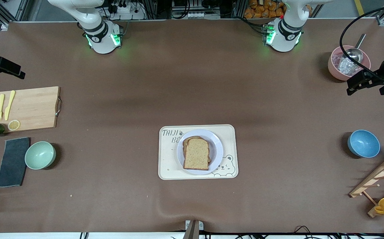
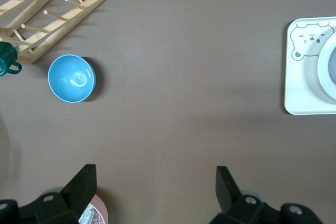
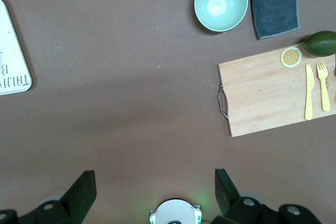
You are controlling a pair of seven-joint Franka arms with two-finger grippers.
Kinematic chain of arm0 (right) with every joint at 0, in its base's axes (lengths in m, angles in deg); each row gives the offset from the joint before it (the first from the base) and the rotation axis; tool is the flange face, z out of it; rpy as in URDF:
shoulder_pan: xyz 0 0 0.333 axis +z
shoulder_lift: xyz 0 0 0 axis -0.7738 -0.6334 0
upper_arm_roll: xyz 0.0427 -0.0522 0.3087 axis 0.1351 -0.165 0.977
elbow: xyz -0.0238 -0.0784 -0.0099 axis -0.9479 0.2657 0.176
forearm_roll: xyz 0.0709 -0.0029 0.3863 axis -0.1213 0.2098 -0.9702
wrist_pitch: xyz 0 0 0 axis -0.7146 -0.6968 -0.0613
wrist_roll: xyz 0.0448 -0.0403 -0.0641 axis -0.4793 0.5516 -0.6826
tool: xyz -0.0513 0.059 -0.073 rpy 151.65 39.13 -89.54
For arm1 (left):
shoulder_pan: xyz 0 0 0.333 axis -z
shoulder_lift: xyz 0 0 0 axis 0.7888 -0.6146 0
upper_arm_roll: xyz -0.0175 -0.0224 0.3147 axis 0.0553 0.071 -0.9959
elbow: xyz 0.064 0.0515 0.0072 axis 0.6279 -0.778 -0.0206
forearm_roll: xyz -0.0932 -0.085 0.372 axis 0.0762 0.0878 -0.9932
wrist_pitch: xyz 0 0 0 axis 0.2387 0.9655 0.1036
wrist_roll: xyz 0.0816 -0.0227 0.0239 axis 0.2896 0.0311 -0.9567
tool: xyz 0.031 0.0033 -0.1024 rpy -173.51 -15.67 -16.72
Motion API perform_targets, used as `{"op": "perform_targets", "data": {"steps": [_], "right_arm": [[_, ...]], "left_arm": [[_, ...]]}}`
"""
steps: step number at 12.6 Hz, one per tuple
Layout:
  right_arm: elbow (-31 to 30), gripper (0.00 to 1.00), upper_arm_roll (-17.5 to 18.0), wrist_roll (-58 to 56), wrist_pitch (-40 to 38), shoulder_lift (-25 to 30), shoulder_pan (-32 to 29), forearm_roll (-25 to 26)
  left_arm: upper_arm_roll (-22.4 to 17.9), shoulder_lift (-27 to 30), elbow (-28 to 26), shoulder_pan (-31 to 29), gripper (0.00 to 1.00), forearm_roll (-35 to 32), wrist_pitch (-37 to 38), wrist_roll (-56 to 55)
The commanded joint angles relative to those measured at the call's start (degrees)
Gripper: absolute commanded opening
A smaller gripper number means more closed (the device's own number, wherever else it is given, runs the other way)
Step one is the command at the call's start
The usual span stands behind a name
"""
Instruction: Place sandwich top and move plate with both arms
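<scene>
Both arms wait raised, each drawn out to its own end of the counter. The left end effector (image 2: 152, 182) hangs with fingers (image 2: 81, 184) spread wide and nothing between them. The right end effector (image 3: 152, 184) likewise stands wide apart and holds nothing.

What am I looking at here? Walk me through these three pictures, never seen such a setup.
Two white robot arms stand at a brown table. One picture looks down from across the table; the other two come from cameras on each arm's wrist. In the middle lies a cream tray bearing a pale plate, with a bread slice stacked on another slice. The left gripper hangs open over bare table by the pink bowl and holds nothing. The right gripper hangs open over bare table near its arm's base, also holding nothing.
</scene>
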Motion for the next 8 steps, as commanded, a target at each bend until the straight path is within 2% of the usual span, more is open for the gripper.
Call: {"op": "perform_targets", "data": {"steps": [1,6,8], "right_arm": [[1.4,1.00,0.4,-0.2,-0.7,-0.7,-0.4,-0.7],[1.4,1.00,0.5,-0.7,-0.4,-0.7,-0.5,-0.7],[1.5,1.00,0.5,-0.7,-0.4,-0.5,-0.4,-0.6]], "left_arm": [[-0.7,2.0,-1.4,0.3,1.00,1.1,1.3,0.7],[-0.9,2.1,-1.6,0.3,1.00,1.1,1.7,0.8],[-2.1,2.2,-1.5,0.4,1.00,1.1,2.8,1.2]]}}
